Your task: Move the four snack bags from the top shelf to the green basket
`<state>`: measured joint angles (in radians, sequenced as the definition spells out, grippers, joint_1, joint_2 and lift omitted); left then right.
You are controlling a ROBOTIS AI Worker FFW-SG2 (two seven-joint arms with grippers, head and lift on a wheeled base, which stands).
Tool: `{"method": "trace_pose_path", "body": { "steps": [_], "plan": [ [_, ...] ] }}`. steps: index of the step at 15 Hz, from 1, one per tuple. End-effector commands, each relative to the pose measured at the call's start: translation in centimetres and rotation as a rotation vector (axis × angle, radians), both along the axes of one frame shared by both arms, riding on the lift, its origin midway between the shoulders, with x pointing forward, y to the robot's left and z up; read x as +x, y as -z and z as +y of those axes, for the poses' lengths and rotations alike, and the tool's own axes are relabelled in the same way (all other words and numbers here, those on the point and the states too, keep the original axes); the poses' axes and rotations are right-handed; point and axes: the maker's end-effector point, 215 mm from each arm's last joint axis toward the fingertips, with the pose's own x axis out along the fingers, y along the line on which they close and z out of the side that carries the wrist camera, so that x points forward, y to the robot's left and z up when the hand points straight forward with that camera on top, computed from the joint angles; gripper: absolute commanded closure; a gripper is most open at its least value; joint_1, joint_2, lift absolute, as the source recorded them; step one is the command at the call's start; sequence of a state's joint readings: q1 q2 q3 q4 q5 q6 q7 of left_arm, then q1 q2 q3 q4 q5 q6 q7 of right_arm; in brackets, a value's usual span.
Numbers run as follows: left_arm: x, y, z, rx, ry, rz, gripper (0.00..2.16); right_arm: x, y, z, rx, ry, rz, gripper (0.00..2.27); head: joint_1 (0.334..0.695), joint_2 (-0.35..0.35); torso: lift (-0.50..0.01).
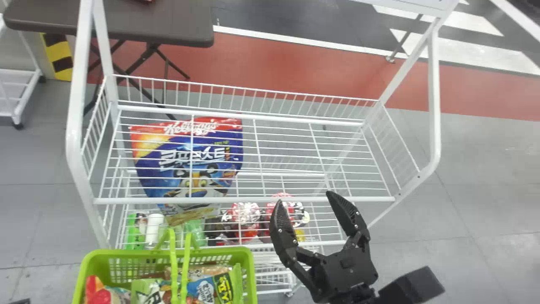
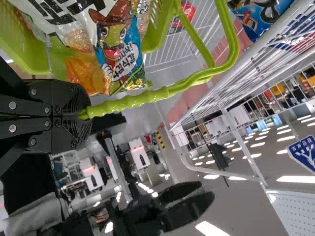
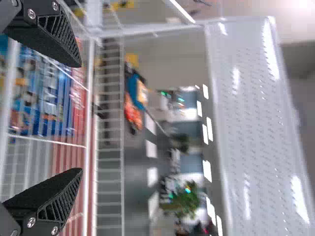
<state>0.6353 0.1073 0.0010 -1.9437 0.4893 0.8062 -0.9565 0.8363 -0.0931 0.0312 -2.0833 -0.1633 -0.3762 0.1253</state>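
Note:
My right gripper (image 1: 304, 200) stands open over the front edge of the white wire shelf (image 1: 295, 199) in the head view. Nothing is between its fingers; in the right wrist view the gripper (image 3: 78, 118) has its two fingers wide apart. The green basket (image 1: 219, 252) is at the lower left of the head view, holding several snack bags (image 1: 204, 290). In the left wrist view my left gripper (image 2: 83, 115) is shut on the basket's green handle (image 2: 147, 96), with snack bags (image 2: 119, 54) in the basket beside it.
A large blue cereal bag (image 1: 194, 169) shows behind the upper shelf's wires, at the left. Red-topped packs (image 1: 247, 215) and a white bottle (image 1: 154, 226) are on the level below. White rack posts (image 1: 434, 105) rise on both sides; a brown table (image 1: 168, 25) stands behind.

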Motion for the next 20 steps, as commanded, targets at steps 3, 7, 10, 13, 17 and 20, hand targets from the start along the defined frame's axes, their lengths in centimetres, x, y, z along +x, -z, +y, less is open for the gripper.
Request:
{"method": "trace_pose_path", "body": {
  "steps": [3, 7, 10, 13, 17, 20],
  "plan": [
    [0.0, 0.1, 0.1, 0.005, 0.001, 0.0, 1.69, -0.8, 3.8, -3.3, 0.065, 0.095, 0.076, 0.05, 0.695, -0.35, 0.0],
    [0.0, 0.2, 0.1, 0.01, 0.006, 0.0, 1.69, -1.1, 5.2, -5.3, 0.07, 0.131, 0.167, 0.05, 0.695, -0.35, 0.0],
    [0.0, 0.1, 0.0, 0.01, 0.007, -0.002, 1.69, -1.1, 4.4, -5.0, 0.073, 0.127, 0.159, 0.05, 0.695, -0.35, 0.0],
    [-0.1, 0.1, 0.0, 0.011, 0.008, 0.0, 1.69, -1.0, 3.6, -4.6, 0.068, 0.115, 0.151, 0.05, 0.695, -0.35, 0.0],
    [0.0, 0.1, 0.0, 0.013, 0.008, -0.002, 1.69, -1.0, 3.6, -4.4, 0.066, 0.112, 0.151, 0.05, 0.695, -0.35, 0.0],
    [0.1, 0.2, -0.1, 0.013, 0.009, 0.0, 1.69, -1.1, 3.7, -4.4, 0.066, 0.109, 0.152, 0.05, 0.695, -0.35, 0.0]
  ]
}}
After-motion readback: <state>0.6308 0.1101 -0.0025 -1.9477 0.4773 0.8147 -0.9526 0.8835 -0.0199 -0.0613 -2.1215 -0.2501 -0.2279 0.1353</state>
